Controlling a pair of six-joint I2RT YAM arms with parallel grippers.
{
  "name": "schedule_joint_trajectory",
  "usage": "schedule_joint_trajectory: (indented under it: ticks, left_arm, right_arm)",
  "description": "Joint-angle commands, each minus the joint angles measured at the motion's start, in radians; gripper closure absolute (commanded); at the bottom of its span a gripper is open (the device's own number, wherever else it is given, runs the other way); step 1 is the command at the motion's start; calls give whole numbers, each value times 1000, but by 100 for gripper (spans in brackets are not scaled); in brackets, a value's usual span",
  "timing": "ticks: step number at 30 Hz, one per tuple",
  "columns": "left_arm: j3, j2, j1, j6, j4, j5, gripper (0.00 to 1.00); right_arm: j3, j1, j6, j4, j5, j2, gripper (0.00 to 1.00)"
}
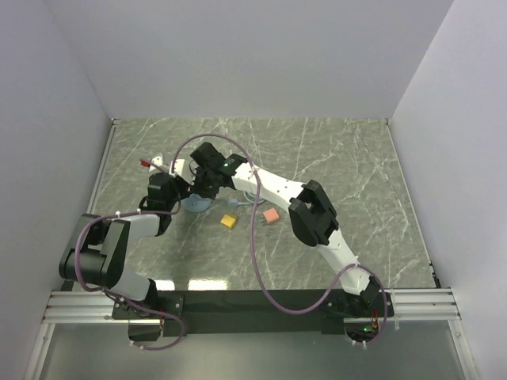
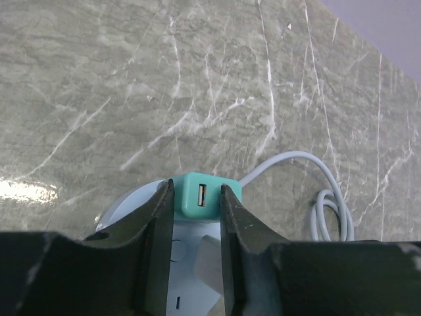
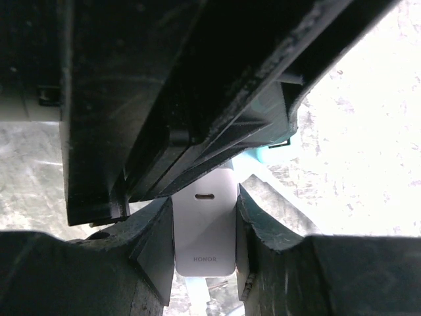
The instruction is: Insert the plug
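My right gripper point(image 3: 202, 201) pinches the white HONOR charger point(image 3: 205, 237), long axis running along my fingers, prongs hidden. My left gripper point(image 2: 197, 191) clamps the teal USB socket block point(image 2: 199, 203), with a grey-blue cable point(image 2: 332, 197) behind it trailing right. Teal shows just beyond the charger. Seated or not: cannot tell. No containers; a yellow block point(image 1: 228, 221) and a pink block point(image 1: 271, 215) lie nearby.

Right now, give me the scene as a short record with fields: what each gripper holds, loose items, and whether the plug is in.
left gripper: shut on teal socket block, USB port facing the wrist camera
right gripper: shut on white charger marked HONOR
grey-blue cable: runs from behind the block, looped on the table
loose items: yellow block, pink block
plug seated: cannot tell
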Motion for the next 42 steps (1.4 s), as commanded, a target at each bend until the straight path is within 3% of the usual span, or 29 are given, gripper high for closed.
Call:
schedule_joint_trajectory:
  ticks: [1,17,26,40,42]
  left_arm:
    - [-19,56,-93,63,-90,138,99]
    - [-54,-4,-96,34,-103,78,99]
    - [-88,-96,-94,3,-114,14,99]
    - [-134,-254,-67,-14,-165,-55,65]
    - [-148,-275,-67,-15,-153,-47,56]
  right_arm:
    - [-39,85,11,-35,-4,169,100]
    - [48,94,31,-79,-21,258,100]
    - [-23,85,44,-40,2,204,100]
    - [-102,79,50,5,17,132,100]
    - [-111,79,53,10,22,120,100]
